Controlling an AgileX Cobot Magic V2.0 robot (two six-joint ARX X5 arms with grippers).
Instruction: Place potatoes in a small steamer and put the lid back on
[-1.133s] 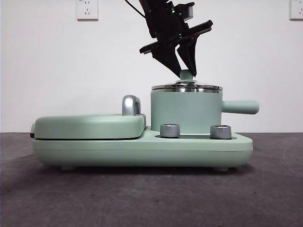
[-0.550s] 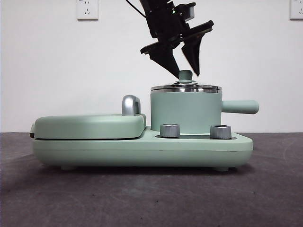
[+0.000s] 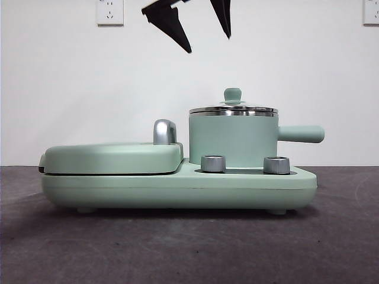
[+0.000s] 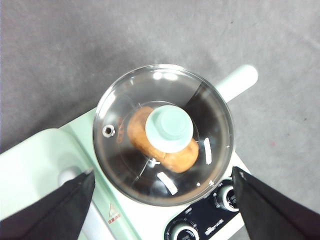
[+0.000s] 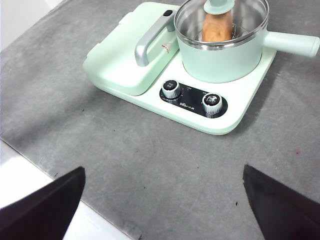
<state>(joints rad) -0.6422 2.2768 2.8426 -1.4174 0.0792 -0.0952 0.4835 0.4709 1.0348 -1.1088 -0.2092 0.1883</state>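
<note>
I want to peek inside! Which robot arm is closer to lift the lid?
Left. The left gripper hangs open directly above the lid, while the right gripper is far back from the steamer.

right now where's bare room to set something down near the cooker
Bare grey table lies in front of the cooker's two knobs, and more beyond the steamer's handle. The cooker top is crowded: the small steamer with its lid on, and the grill cover. The left gripper hangs open above the lid.

Bright even light; glare streaks on lid [image 4: 162,135].
</note>
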